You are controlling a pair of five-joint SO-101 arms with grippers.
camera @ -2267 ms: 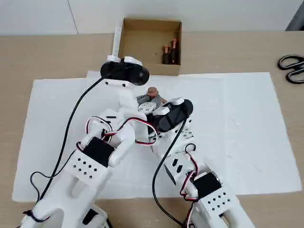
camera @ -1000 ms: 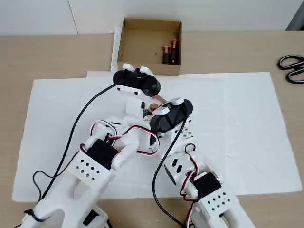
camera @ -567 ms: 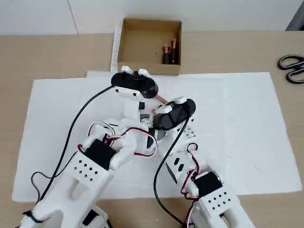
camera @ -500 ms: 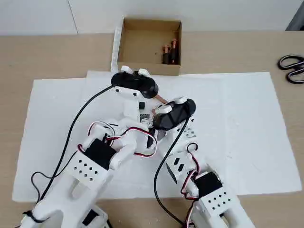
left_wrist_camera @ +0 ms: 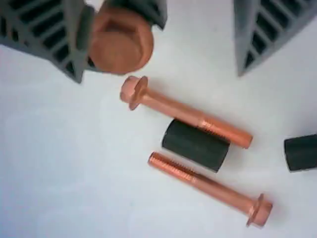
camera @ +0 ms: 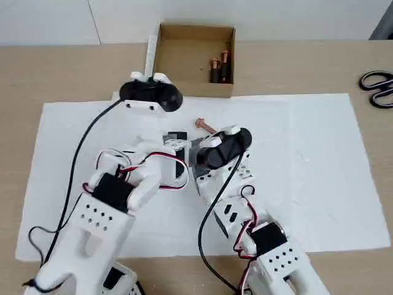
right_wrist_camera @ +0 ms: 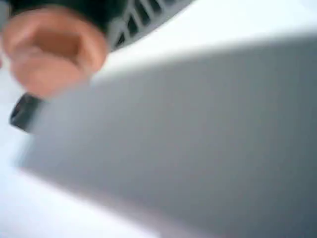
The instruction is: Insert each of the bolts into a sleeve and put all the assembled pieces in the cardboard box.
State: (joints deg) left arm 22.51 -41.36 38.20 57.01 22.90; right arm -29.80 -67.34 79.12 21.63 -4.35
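My right gripper point(camera: 207, 134) sits mid-sheet, shut on a black sleeve with a copper bolt point(camera: 204, 126) in it; the bolt head point(right_wrist_camera: 49, 54) points toward the cardboard box point(camera: 161, 61). My left gripper point(left_wrist_camera: 161, 74) hangs open just left of it, its grey fingers point(left_wrist_camera: 44, 34) wide apart, and that same bolt head point(left_wrist_camera: 121, 47) shows beside one of them. On the sheet below lie two loose bolts point(left_wrist_camera: 183, 111) point(left_wrist_camera: 210, 188) with a sleeve point(left_wrist_camera: 195, 145) between them. Another sleeve point(left_wrist_camera: 301, 152) lies at the edge.
Two assembled pieces point(camera: 219, 66) lie in the box's right half. A white sheet point(camera: 307, 153) covers the middle of the wooden table. Black scissors point(camera: 377, 86) lie at the far right edge. Both arms' cables trail toward the front.
My left arm has pulled back to the left, away from the right gripper. The bolt now sticks out of the right gripper, clear of the left arm.
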